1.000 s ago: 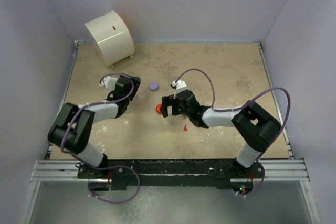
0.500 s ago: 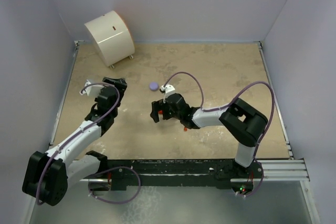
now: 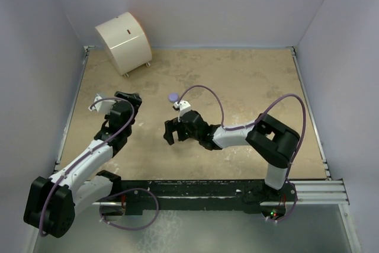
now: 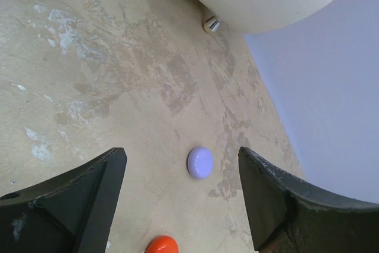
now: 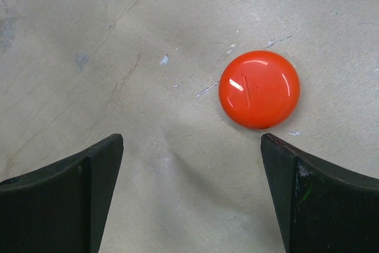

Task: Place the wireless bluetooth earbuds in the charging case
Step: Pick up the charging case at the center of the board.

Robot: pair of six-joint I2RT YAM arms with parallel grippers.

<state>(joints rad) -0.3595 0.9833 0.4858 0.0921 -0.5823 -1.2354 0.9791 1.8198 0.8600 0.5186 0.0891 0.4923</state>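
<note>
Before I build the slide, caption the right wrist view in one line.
Right gripper, jaws open, poised above the beige table; a glossy round red-orange case lies just ahead.

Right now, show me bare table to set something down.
Bare: the far right of the table, past the purple case; the near strip between the arms. Crowded: mid-table, around the right gripper and orange case.

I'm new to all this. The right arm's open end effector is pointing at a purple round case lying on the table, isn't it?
No. The round case lying on the table ahead of the open right end effector is red-orange, not purple, as the right wrist view shows. The purple case appears in the left wrist view instead.
</note>
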